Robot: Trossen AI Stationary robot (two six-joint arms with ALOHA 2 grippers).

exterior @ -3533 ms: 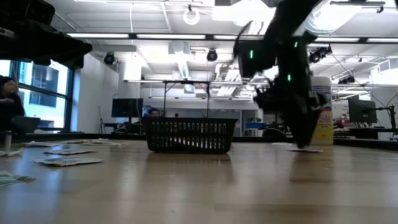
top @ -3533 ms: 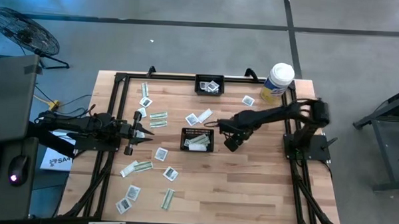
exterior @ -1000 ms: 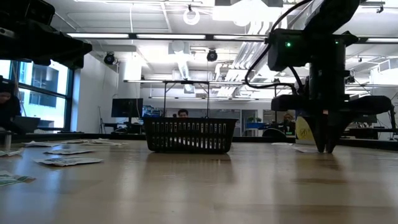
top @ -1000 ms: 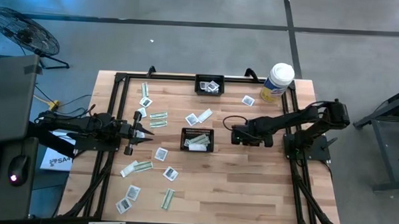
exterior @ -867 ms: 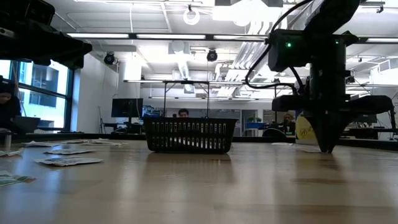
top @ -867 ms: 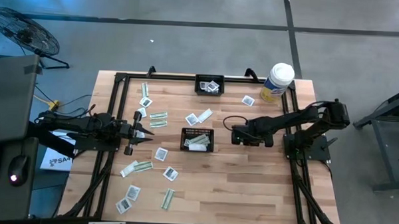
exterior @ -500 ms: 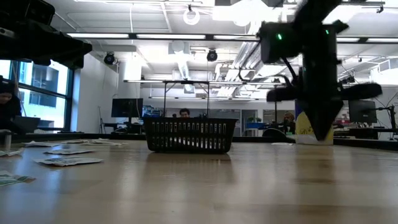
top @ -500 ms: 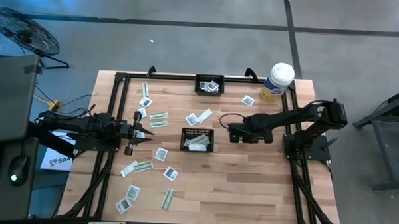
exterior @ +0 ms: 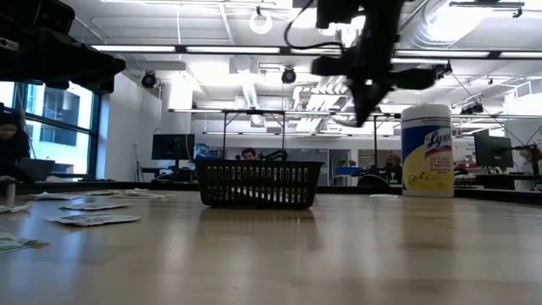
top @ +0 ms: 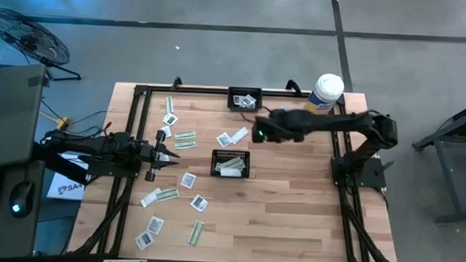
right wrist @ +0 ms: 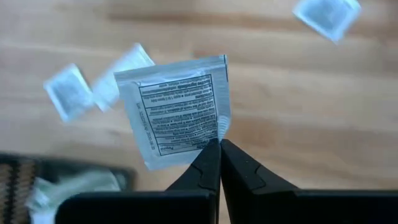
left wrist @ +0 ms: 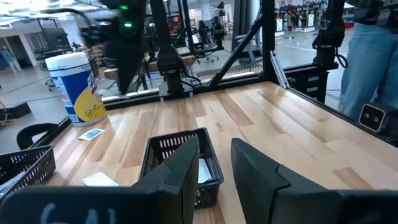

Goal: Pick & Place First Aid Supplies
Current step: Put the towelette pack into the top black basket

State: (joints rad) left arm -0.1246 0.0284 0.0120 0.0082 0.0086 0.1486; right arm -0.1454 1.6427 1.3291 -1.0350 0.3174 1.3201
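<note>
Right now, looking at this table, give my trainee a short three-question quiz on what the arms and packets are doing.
1. True or false: the right claw is shut on a square white packet.
2. Which arm is moving over the table, above the scattered packets? A) left B) right C) both
3. Fill in: the center basket already holds ____ inside it.

Key
1. True; the packet hangs pinched by one corner.
2. B; the left claw waits raised at the table's left side.
3. Packets; the far-edge basket also holds some, beside the canister.
</note>
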